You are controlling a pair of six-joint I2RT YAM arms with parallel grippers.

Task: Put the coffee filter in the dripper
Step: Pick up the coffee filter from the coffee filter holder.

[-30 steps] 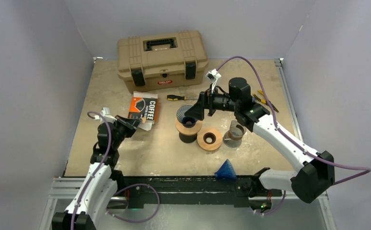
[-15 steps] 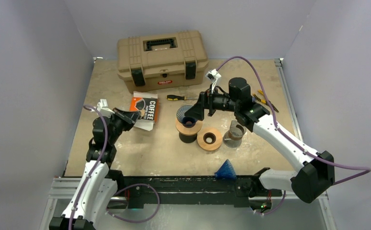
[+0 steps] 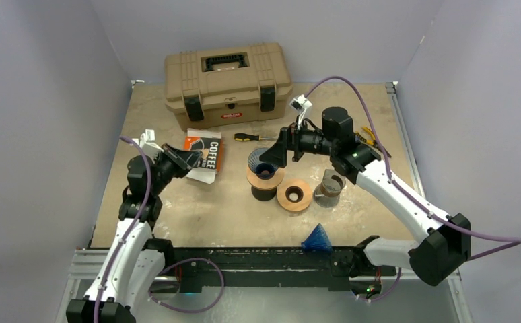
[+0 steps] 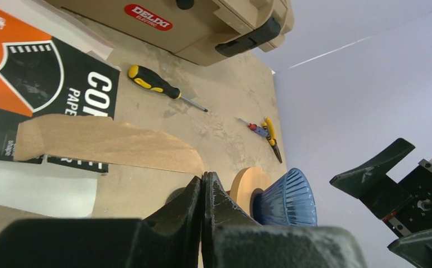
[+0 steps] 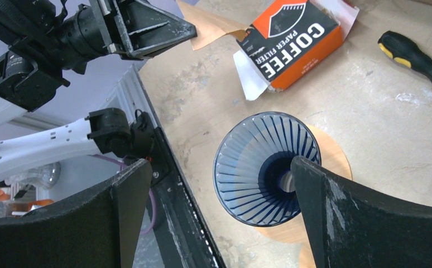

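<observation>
**Coffee filter (image 4: 108, 142) in left claw (image 4: 204, 184), dripper (image 5: 244, 167) at right claw (image 5: 219, 167)**

The left claw was pinching one end of the brown coffee filter, lifted off the worktop (image 3: 197, 215) near the orange filter box (image 3: 202, 151). Well apart to the right, the blue dripper sat on a wooden disc (image 5: 331, 148). The right claw was spread wide, above and beside the rim.

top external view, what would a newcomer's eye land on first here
Probably the big tan toolbox at the back. Next, in the middle, the right gripper stands open above and beside the blue dripper, which sits on a round wooden stand. To the left, the left gripper is shut on a brown coffee filter by the orange and black filter box.
</observation>
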